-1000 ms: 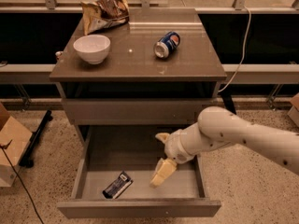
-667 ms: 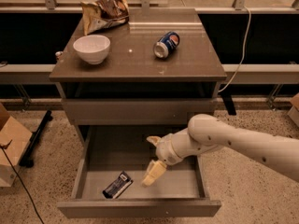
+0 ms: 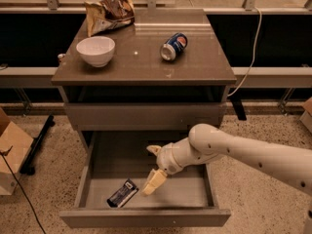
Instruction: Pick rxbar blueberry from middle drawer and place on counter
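The rxbar blueberry [image 3: 122, 193], a small dark flat bar with white patches, lies on the floor of the open middle drawer [image 3: 87, 179], near its front left. My gripper [image 3: 153, 167] reaches into the drawer from the right, just right of the bar and a little above it. Its fingers [image 3: 151, 182] are spread apart and hold nothing. The counter [image 3: 141, 62] is the glossy grey-brown top of the cabinet above.
On the counter stand a white bowl [image 3: 96, 50], a crumpled chip bag [image 3: 109, 12] and a blue soda can [image 3: 174, 46] lying on its side. A cardboard box [image 3: 12, 147] sits on the floor at left. A cable [image 3: 251, 57] hangs at right.
My gripper has moved left inside the drawer, closer to the bar. The bar has not moved.
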Action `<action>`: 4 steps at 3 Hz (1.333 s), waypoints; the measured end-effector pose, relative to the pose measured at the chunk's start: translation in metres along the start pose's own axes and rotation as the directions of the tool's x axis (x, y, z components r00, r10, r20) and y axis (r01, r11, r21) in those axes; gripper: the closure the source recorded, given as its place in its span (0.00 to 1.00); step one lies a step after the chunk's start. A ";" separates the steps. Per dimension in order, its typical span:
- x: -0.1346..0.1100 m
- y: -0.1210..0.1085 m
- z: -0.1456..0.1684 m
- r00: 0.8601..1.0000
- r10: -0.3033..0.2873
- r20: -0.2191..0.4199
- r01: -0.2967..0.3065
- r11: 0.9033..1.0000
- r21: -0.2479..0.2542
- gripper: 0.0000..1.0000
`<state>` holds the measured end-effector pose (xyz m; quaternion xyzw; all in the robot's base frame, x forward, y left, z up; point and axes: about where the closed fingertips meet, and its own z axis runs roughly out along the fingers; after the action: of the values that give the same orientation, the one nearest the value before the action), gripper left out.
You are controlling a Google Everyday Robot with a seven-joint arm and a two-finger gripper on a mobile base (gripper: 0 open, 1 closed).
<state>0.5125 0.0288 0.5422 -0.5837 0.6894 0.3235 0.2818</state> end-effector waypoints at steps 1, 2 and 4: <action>0.003 -0.006 0.025 1.000 -0.010 0.003 0.010 1.000 -0.013 0.00; 0.012 -0.014 0.050 0.999 -0.041 0.022 0.041 0.999 -0.007 0.00; 0.031 -0.036 0.113 0.991 -0.115 0.067 0.118 0.992 -0.051 0.00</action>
<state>0.5442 0.0929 0.4425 -0.6198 0.6355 0.3440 0.3060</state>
